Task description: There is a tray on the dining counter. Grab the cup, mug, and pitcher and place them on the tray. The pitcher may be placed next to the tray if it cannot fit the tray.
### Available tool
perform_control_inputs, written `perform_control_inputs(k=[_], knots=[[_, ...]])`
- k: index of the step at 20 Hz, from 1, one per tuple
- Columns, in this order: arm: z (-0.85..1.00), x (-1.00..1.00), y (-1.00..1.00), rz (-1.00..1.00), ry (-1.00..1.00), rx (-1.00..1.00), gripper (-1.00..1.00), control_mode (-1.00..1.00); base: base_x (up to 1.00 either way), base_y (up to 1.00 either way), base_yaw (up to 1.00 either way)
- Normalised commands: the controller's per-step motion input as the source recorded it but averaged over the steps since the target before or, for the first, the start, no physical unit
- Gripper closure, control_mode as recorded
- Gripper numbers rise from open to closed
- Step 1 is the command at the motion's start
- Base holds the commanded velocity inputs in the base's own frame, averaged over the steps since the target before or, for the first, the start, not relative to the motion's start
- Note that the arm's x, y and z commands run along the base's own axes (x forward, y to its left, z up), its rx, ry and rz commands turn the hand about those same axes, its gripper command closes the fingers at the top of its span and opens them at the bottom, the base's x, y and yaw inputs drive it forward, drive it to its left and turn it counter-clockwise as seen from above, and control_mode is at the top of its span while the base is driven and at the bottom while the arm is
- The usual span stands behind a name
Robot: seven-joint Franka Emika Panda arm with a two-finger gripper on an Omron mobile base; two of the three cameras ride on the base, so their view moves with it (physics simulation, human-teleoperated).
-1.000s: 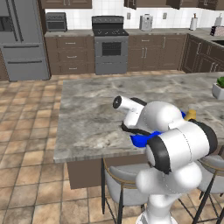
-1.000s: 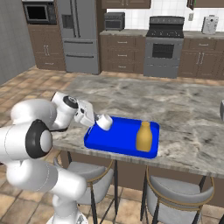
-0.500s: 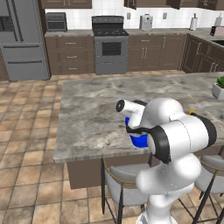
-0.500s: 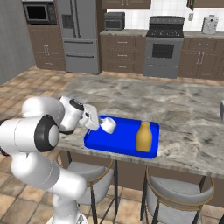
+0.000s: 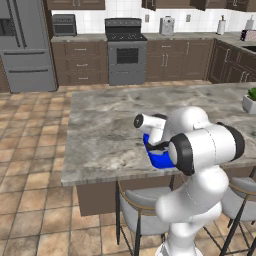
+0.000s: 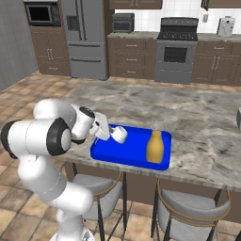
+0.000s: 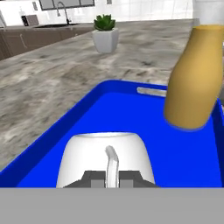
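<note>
- The robot's fingers (image 7: 107,176) are pinched tight on the handle of the white mug (image 7: 106,157), seen at the bottom centre of the hand view, the handle running up between the two dark tips.
- In the right base view the mug (image 6: 118,135) sits at centre-left of the frame, over the left end of the bright blue tray (image 6: 131,157); whether it rests on the tray floor or hangs just above it cannot be told.
- The yellow-orange pitcher (image 6: 155,147) stands upright on the right part of the tray, apart from the mug; in the hand view the pitcher (image 7: 196,78) rises at the upper right, beyond the mug.
- The tray lies on the marbled worktop (image 6: 197,117) of the dining island, close to its near edge, at the middle of the right base view.
- From the left base view, a patch of the tray (image 5: 159,158) shows at centre-right, mostly covered by the white arm.
- A potted plant (image 7: 105,32) in a white pot stands on the worktop at the top centre of the hand view, well apart from the tray.
- Grey stools (image 6: 183,207) stand below the worktop's near edge at the bottom of the right base view.
</note>
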Motion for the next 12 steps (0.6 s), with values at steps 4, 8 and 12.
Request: perform_control_inputs(k=[4,8,12], knots=[[-0.08,0.23,0.0,0.0,0.0,0.0,1.0,-1.0,0.0,0.0,0.0],[-0.11,0.26,0.0,0.0,-0.01,0.0,1.0,-1.0,0.0,0.0,0.0],[-0.13,0.28,0.02,0.0,-0.01,0.0,1.0,-1.0,0.0,0.0,0.0]])
